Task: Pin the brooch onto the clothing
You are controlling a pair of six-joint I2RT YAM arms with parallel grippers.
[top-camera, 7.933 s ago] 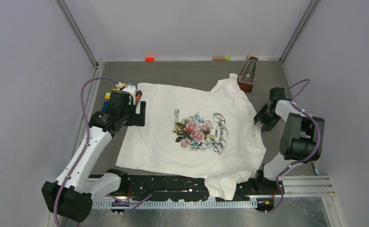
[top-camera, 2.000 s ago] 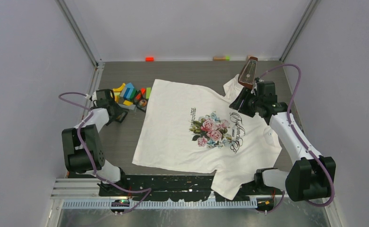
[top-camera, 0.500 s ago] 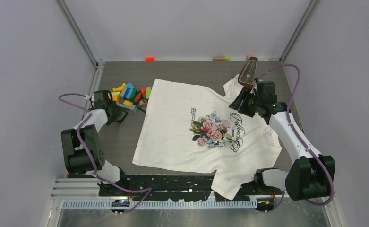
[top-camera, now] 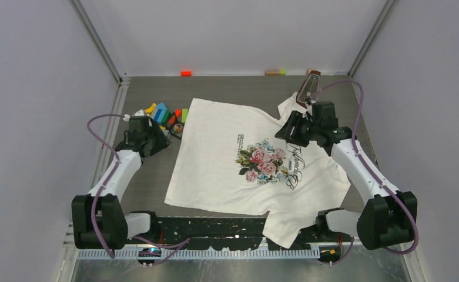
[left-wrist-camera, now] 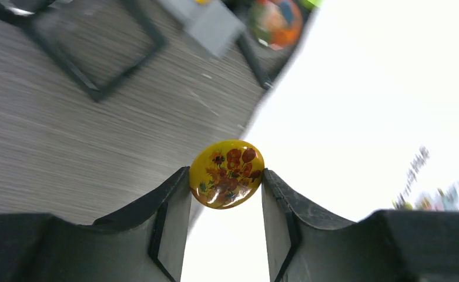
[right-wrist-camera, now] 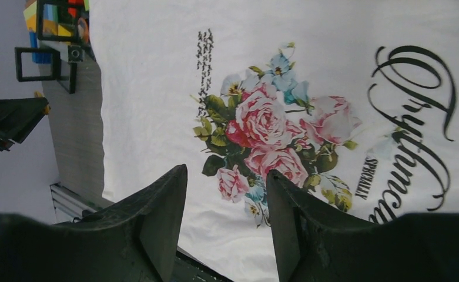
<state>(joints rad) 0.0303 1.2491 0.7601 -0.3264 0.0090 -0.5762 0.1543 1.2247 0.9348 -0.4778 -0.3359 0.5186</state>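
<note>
- The left pincer (left-wrist-camera: pixel 225 194) is closed on a round yellow brooch (left-wrist-camera: pixel 227 173) painted with red-orange flowers. It grips the brooch by its rim, one fingertip on each side, with the painted face toward the wrist camera. This probably keeps the back free to meet the cloth.
- Beyond those fingertips lies the edge of the white T-shirt (top-camera: pixel 227 170), so the brooch hangs just above where cloth meets table.
- The right pincer (right-wrist-camera: pixel 225 171) is about half open and holds nothing. The rose print shows between its fingers and the dark lettering lies just to one side. It is held well above the cloth and does not touch the shirt.
- The shirt lies flat and face up between the two pincers.
- Coloured toy blocks (top-camera: pixel 159 113) sit just past the left pincer, and a brown wooden object (top-camera: pixel 307 88) stands just past the right one.
- The table (top-camera: pixel 238 88) is grey wood-grain, enclosed by pale plain walls.
</note>
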